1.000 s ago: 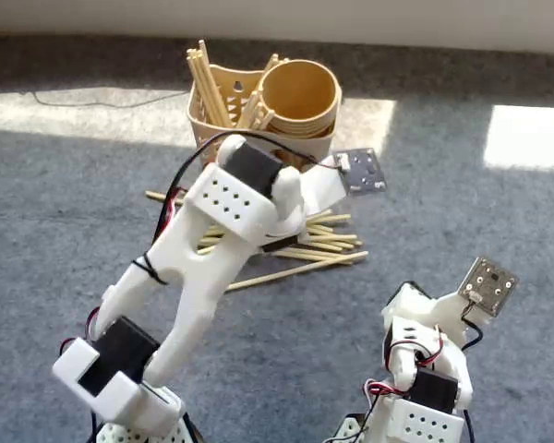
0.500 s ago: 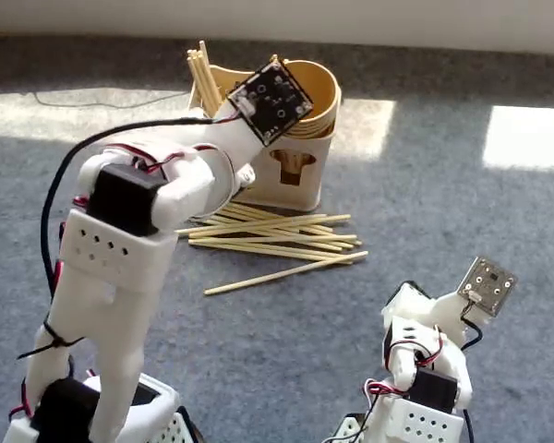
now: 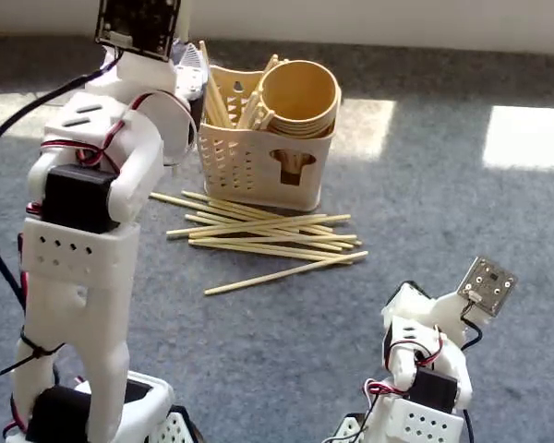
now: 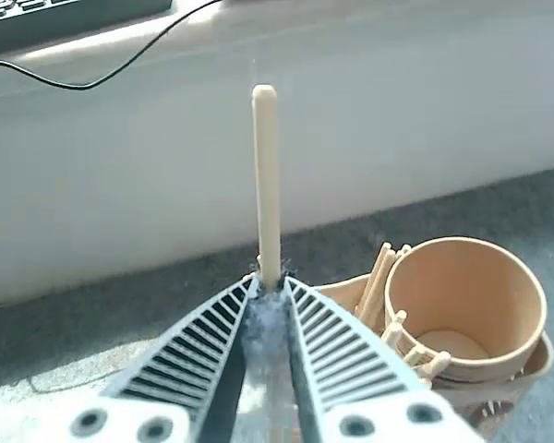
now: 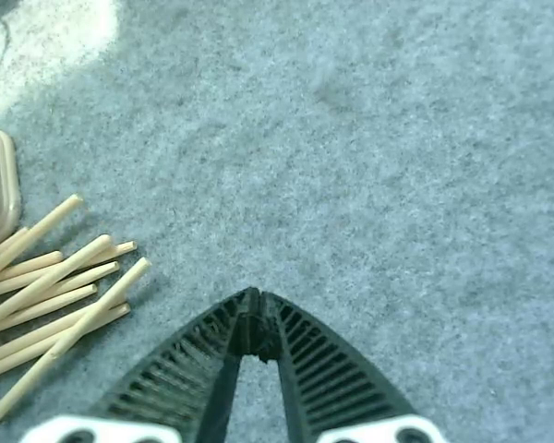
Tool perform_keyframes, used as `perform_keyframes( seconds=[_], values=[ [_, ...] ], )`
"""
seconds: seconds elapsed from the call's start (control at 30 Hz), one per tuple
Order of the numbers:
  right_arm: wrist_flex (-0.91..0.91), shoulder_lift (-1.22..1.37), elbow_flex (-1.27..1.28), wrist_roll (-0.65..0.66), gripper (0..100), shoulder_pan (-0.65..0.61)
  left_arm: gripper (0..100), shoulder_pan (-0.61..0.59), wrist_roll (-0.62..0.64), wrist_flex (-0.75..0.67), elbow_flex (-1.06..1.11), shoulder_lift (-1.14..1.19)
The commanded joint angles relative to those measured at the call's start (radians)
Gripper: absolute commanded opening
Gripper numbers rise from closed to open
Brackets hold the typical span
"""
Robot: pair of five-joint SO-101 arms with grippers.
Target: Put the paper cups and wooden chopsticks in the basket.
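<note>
Left gripper (image 4: 268,284) was clamped tight on a single wooden chopstick (image 4: 265,185), which stood straight out past the gripper's tip against a white wall (image 4: 425,138). From the high view, the left arm (image 3: 83,212) was raised tall at the basket's left side.

The cream basket (image 3: 258,166) stood upright on the grey carpet (image 3: 443,203). Nested paper cups (image 3: 300,92) sat in its right part, mouths up, and several stowed chopsticks (image 3: 212,97) leaned out of its left part. The left wrist view showed the cups (image 4: 466,295) below and beside the held stick.

A fan of loose chopsticks (image 3: 268,235) lay flat on the carpet just in front of the basket. One stray stick (image 3: 277,274) lay at an angle along the fan's near edge.

The right gripper (image 5: 251,334) was closed with nothing between its jaws, pointing down at bare carpet. The ends of the loose chopsticks (image 5: 46,295) lay off to one side of it. The right arm (image 3: 425,360) sat folded low, well apart from the basket.
</note>
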Motion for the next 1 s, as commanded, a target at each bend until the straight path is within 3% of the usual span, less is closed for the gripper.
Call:
perform_keyframes(
  seconds=[0.0, 0.2, 0.43, 0.77, 0.97],
  values=[
    [-0.028, -0.01, 0.105, -0.002, 0.6, 0.012, 1, -0.01, 0.069, -0.098, -0.016, -0.027],
    [-0.028, -0.01, 0.105, -0.002, 0.6, 0.012, 1, -0.01, 0.229, -0.331, -0.008, -0.022],
    [-0.028, -0.01, 0.105, -0.002, 0.6, 0.012, 1, -0.012, 0.232, -0.463, -0.016, 0.12],
    [-0.031, -0.01, 0.105, -0.002, 0.6, 0.01, 1, -0.048, 0.233, -0.46, -0.008, 0.257],
    [-0.031, -0.01, 0.105, -0.002, 0.6, 0.01, 10, -0.044, 0.23, -0.278, -0.025, 0.251]
  ],
)
